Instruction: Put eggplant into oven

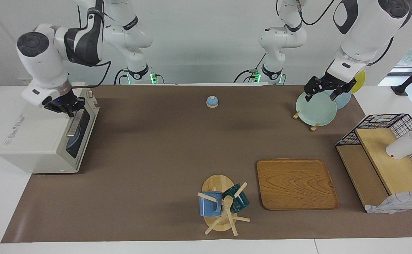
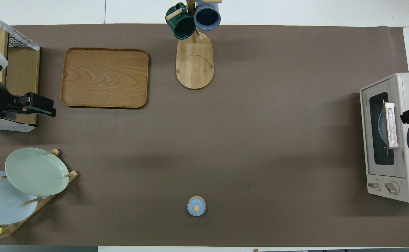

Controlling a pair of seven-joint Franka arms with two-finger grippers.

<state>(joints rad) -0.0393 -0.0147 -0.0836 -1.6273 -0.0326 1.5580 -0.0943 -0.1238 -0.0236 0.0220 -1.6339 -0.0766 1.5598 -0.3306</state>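
The oven is seen at the right arm's end of the counter with its dark glass door shut and the silver bar handle lying across the door's top edge. Through the glass only the pale curve of a blue plate can be made out; the eggplant itself cannot be picked out, so it is judged, not seen, to be inside on that plate. The right gripper is rising above the oven, clear of the handle; whether its fingers are apart or together cannot be told from either view. The left gripper is held up beside the wooden shelf, clear of the pale green plate, fingers spread wide and nothing between them; that arm is waiting. With the door up, the placing step is judged done and the closing step as good as finished. What the next move calls for is little: the right gripper is to be lifted further away from the handle without the door being snagged or dragged open, and the arm brought off the oven. Elsewhere the wooden tray, the mug tree and the small blue knob are left lying untouched.
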